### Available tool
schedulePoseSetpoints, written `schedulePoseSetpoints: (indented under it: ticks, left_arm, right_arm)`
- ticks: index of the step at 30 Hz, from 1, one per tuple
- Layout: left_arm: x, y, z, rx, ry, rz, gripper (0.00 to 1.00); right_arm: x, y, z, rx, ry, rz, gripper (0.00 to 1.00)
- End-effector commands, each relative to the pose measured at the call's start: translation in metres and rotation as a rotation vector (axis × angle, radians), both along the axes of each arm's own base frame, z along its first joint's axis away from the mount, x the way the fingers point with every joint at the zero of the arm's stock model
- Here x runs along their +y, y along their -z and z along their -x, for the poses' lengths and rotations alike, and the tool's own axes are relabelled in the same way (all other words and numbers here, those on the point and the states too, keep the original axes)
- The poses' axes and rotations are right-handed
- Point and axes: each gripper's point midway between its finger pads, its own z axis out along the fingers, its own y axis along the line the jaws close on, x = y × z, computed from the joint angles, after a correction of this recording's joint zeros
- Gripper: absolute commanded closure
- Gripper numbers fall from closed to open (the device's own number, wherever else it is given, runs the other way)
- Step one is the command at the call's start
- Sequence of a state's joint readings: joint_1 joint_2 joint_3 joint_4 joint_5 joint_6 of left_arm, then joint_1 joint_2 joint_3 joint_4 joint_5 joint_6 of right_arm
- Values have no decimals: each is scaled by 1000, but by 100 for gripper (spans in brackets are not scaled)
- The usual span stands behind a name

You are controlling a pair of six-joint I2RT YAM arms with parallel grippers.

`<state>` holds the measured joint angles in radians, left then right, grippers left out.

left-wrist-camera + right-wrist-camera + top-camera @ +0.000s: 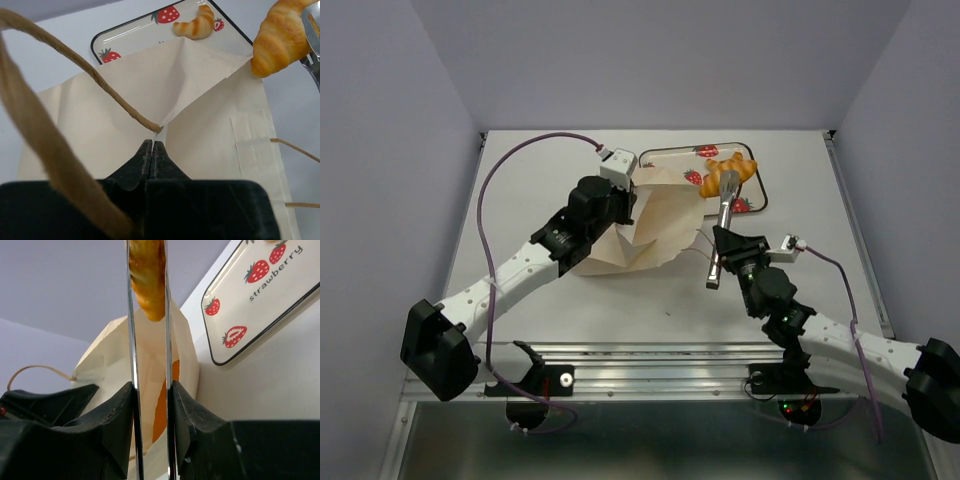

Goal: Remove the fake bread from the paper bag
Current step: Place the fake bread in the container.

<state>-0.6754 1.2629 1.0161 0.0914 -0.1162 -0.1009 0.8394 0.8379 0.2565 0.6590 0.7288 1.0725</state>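
The tan paper bag [655,230] is held up by its rim with its mouth open upward. My left gripper [623,208] is shut on the bag's rim [160,131], beside a string handle [75,60]. My right gripper [728,248] is shut on metal tongs [724,210]. The tongs pinch a glossy croissant [722,168] above the bag's mouth at the tray's edge; it shows in the left wrist view [280,37] and the right wrist view [147,275]. A second croissant [196,25] lies on the tray. Something orange [162,410] shows inside the bag.
The cream strawberry-patterned tray [670,158] sits at the back centre, partly under the bag's mouth; it also shows in the right wrist view [270,305]. Grey walls stand on both sides. The arms' cables arc over the table.
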Motion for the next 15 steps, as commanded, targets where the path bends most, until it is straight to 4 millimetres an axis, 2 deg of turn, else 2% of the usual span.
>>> schedulePoseSetpoints:
  ticks: [1,3,5,6,7,8,9,11,15]
  left_arm:
    - [5,1,-2,8,-23,-47,100]
    - [2,7,-3,22,-20,-61,100]
    - [1,10,-4,30,-30,-78,100]
    - [0,16,-7,40,-42,-98,100]
    - [1,20,-8,50,-52,-111,100]
    - [0,19,-10,47,-59,-114,100]
    - [1,27,-10,69,-62,-136,100]
    - [0,33,-10,84,-66,-142,100]
    - [-3,39,-11,96,-67,-149,100]
  right_arm:
    - [-26,-28,-19,-25,204,-103,74]
    - [-22,-21,-25,-6,200,-112,73]
    - [-7,-5,-33,38,141,-117,73]
    - [-6,1,-38,54,131,-122,73]
    - [8,12,-42,87,71,-113,73]
    - [16,15,-44,96,42,-100,72]
    - [20,16,-47,103,24,-91,71]
    - [25,23,-50,125,21,-102,70]
    - [21,35,-60,156,36,-103,70]
